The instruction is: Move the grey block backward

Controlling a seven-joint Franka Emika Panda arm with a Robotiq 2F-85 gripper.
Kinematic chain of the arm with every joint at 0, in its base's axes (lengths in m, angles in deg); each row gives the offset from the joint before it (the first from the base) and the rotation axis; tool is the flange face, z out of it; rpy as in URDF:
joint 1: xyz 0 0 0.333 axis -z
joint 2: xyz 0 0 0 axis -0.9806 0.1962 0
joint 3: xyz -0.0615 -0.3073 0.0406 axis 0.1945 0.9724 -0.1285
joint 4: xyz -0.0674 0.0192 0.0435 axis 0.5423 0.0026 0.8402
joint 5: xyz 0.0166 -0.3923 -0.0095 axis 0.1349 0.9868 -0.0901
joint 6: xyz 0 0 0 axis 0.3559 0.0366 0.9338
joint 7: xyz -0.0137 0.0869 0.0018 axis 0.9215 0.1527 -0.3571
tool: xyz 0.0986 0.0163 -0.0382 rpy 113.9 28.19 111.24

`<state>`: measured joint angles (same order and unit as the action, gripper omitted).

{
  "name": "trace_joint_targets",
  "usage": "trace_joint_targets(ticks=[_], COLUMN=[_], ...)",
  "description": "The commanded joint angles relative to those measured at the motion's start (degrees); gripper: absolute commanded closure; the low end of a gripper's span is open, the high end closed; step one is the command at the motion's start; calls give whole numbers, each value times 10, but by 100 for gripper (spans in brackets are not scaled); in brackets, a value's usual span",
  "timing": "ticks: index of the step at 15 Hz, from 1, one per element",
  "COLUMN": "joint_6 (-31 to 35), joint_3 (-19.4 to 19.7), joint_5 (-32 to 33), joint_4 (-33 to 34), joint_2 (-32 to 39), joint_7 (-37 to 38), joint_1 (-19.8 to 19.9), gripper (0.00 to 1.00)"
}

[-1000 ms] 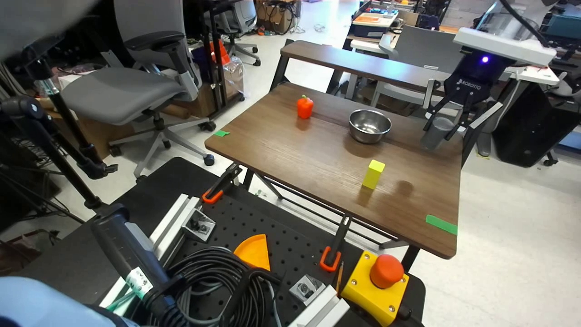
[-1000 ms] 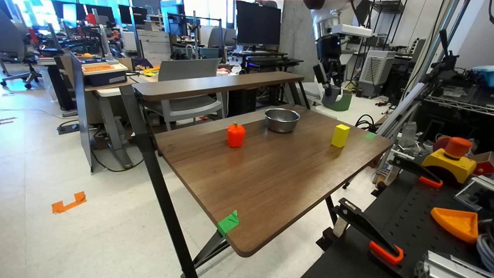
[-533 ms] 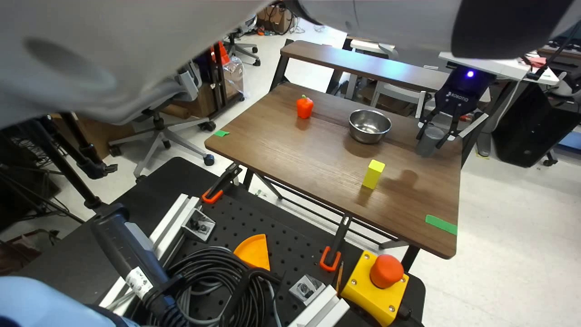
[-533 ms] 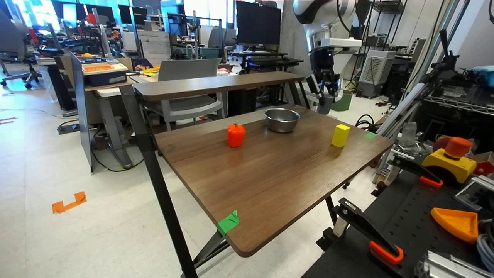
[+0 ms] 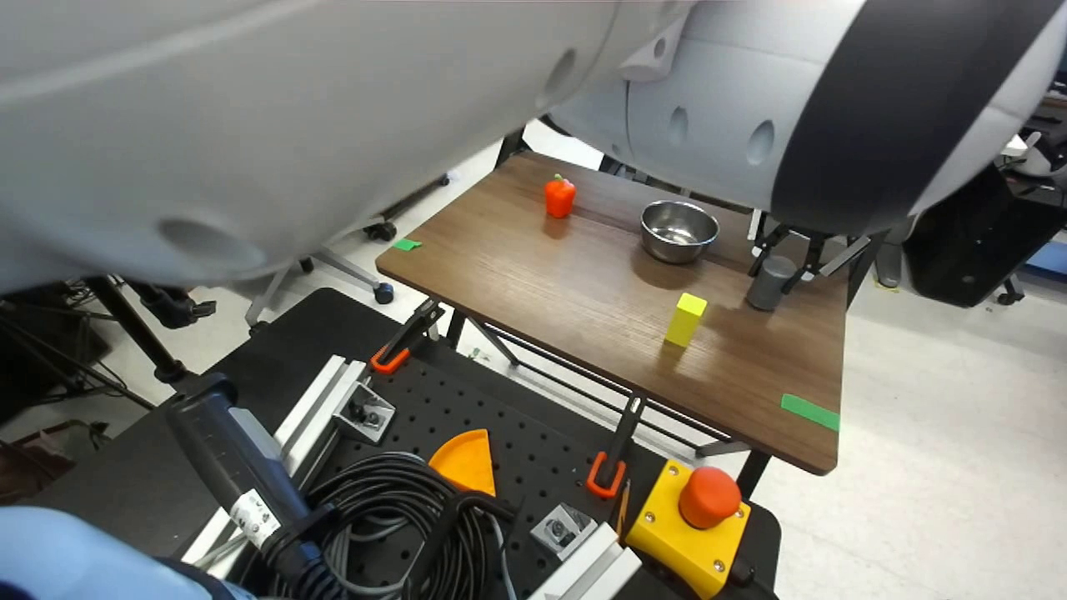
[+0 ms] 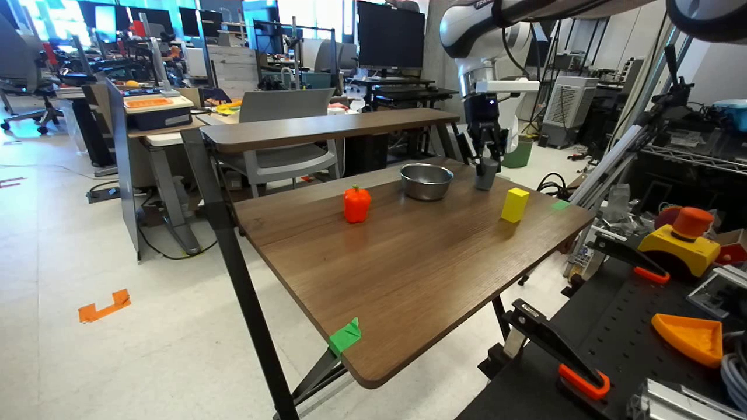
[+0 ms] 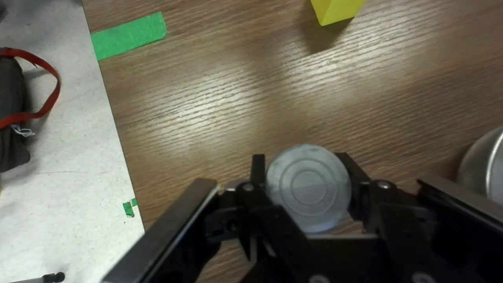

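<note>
The grey block (image 5: pixel 764 292) is a dull dark-grey, round-topped chunky piece. It stands upright between the fingers of my gripper (image 5: pixel 770 277), near the table's far right part. It also shows in an exterior view (image 6: pixel 485 177), to the right of the metal bowl. In the wrist view I look down on its round ringed top (image 7: pixel 308 188), with a finger pressed on each side. My gripper (image 7: pixel 304 175) is shut on it. The block's base is on or just above the tabletop; I cannot tell which. My arm hides the upper gripper in an exterior view.
A yellow-green upright block (image 5: pixel 685 320) stands in front of the grey block. A shiny metal bowl (image 6: pixel 426 184) stands beside it. A red pepper (image 6: pixel 356 205) stands farther along the table (image 6: pixel 408 262). A raised shelf (image 6: pixel 338 123) runs along the back. Green tape (image 5: pixel 810 412) marks a corner.
My gripper has come down with the grey block in it, from well above the table to the tabletop's level. The arm now covers much of an exterior view. The other objects have not moved.
</note>
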<state>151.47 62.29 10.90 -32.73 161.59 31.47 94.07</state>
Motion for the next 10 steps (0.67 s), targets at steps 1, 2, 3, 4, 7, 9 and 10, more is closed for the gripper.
trace_joint_targets(ticks=[1,2,3,4,7,9,10], joint_6=[-10,-8,15,11,-7,-22,-37], joint_3=[-8,-9,-10,-10,-20,-26,-27], joint_5=[-7,-7,-8,-7,-15,-15,-14], joint_4=[74,72,24,25,18,19,15], joint_2=[48,47,20,19,4,-10,-17], joint_7=[19,23,23,21,3,-19,-30], joint_1=[9,9,8,8,10,12,14], gripper=[79,79,29,27,6,0,0])
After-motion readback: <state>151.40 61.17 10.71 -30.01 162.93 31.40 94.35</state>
